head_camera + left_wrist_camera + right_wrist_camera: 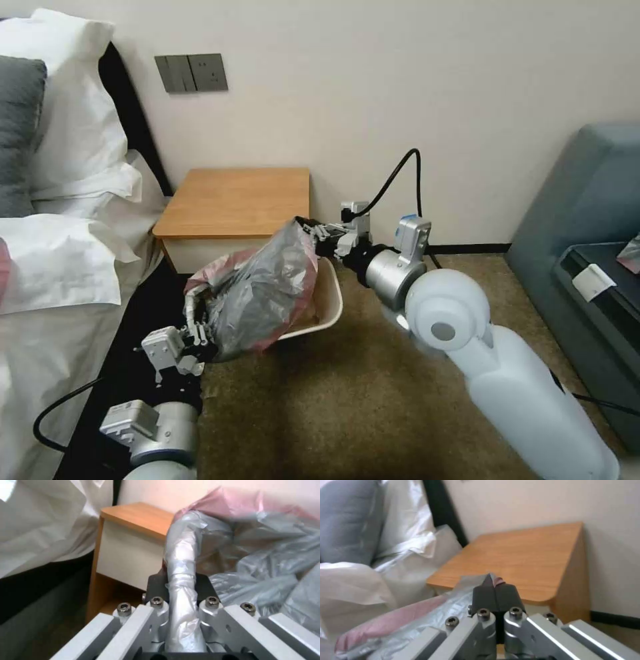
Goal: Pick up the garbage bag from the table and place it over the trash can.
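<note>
Garbage bag (267, 293) pinched by both clamped tools (197, 331) (312, 233).

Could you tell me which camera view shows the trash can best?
The head view: the trash can shows its cream rim and inner wall beside the garbage bag draped across it. In both wrist views I cannot make the can out.

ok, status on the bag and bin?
Left gripper and right gripper shut on garbage bag. Bag stretched over trash can, beside table. No obstruction.
</note>
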